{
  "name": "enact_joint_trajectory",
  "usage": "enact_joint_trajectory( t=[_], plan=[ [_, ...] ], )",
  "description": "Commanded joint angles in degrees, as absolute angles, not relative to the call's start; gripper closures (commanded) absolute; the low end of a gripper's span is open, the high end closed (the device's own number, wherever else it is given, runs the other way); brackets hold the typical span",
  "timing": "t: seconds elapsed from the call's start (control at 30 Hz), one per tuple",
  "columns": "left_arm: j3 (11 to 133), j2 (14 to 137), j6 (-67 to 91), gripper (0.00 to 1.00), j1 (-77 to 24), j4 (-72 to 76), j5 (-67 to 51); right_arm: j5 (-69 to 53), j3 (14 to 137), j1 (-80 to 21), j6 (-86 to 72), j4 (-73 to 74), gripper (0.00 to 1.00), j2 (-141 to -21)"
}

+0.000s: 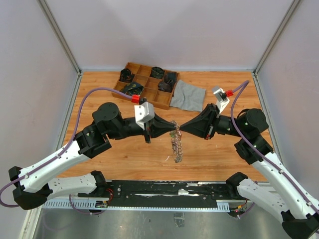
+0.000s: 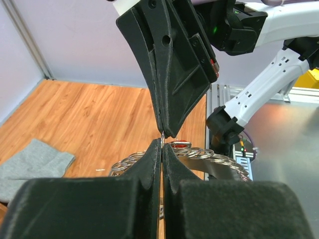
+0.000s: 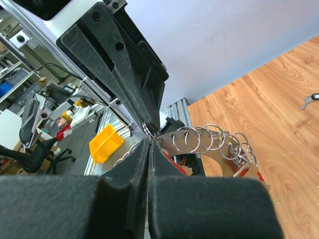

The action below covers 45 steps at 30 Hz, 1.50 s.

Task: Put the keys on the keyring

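Observation:
The keyring [image 1: 176, 145], a flat metal band strung with many silver split rings, hangs on edge above the table's middle between both grippers. My left gripper [image 1: 174, 128] is shut on a thin ring at the keyring's top; in the left wrist view [image 2: 162, 143] its jaws are pressed together on the metal. My right gripper [image 1: 181, 128] meets it tip to tip and is shut on the band's end [image 3: 149, 141]. The keyring's rings [image 3: 214, 142] hang away toward the front, with a red tag [image 2: 180, 144] among them. One small loose key [image 3: 309, 100] lies on the wood.
A wooden compartment tray [image 1: 145, 93] holding dark items stands at the back, left of centre. A grey cloth [image 1: 188, 95] lies beside it on the right and also shows in the left wrist view [image 2: 35, 164]. Grey walls enclose the table.

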<state>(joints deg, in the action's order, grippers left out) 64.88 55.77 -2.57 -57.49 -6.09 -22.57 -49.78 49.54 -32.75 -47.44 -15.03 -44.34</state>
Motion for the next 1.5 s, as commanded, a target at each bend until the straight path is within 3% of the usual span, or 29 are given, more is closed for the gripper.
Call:
enact_joint_trajectory(
  t=[0.0, 0.33, 0.87, 1.03, 1.17, 1.3, 1.47],
  plan=[
    [66.98, 54.71, -3.14, 1.0, -57.56, -3.07, -22.03, -50.19, 51.1, -33.79, -44.63, -13.81, 0.99, -43.07],
    [66.84, 54.45, -3.18, 1.0, -57.53, -3.22, -21.69, -49.1, 52.86, -33.8, -40.86, -5.97, 0.99, -43.24],
    [66.92, 54.99, -2.95, 1.0, -57.49, -2.38, -22.63, -49.56, 53.68, -34.25, -39.62, -5.18, 0.99, -45.29],
    [66.65, 54.64, -2.5, 0.99, -57.52, -1.93, -22.13, -48.6, 54.71, -34.25, -35.32, -5.4, 0.78, -43.09],
    [66.02, 54.03, -1.09, 0.99, -57.5, -0.01, -21.96, -46.38, 54.23, -34.28, -30.52, -6.18, 0.72, -40.93],
    [65.8, 53.89, 0.41, 0.99, -57.52, 1.99, -22.99, -46.37, 53.32, -34.23, -27.18, -9.74, 0.71, -40.32],
    [65.64, 53.86, 1.79, 1.0, -57.51, 3.81, -24.92, -50.19, 52.91, -34.21, -24.99, -12.41, 0.81, -41.59]
  ],
)
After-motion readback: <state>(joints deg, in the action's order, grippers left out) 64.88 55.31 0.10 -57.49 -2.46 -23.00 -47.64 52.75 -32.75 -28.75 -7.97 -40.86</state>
